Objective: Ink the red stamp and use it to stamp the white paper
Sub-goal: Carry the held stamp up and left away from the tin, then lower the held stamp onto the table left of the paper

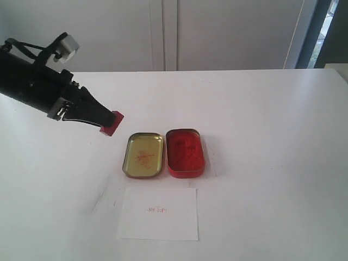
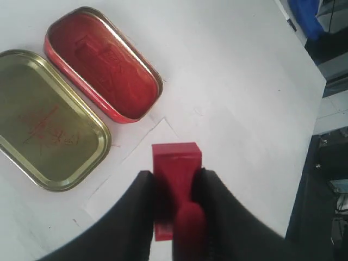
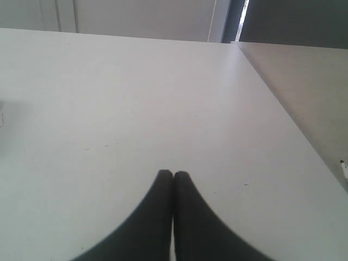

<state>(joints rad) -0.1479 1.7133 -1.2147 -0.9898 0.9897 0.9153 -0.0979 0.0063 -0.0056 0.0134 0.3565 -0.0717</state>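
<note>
My left gripper [image 1: 109, 123] is shut on the red stamp [image 1: 112, 124], holding it in the air left of the tins. In the left wrist view the red stamp [image 2: 175, 179] sits between the black fingers [image 2: 138, 201], block end forward. The white paper [image 1: 158, 213] lies near the table's front edge and carries a small faint red imprint [image 1: 156, 210]. Part of the white paper [image 2: 136, 163] shows below the stamp. My right gripper [image 3: 173, 175] is shut on nothing over bare table; the exterior view does not show it.
The open red ink-pad tin [image 1: 185, 153] lies beside its gold-coloured lid [image 1: 143, 155], just behind the paper. Both also appear in the left wrist view: the tin [image 2: 103, 65] and the lid [image 2: 46, 117]. The table edge [image 3: 283, 114] runs close to my right gripper.
</note>
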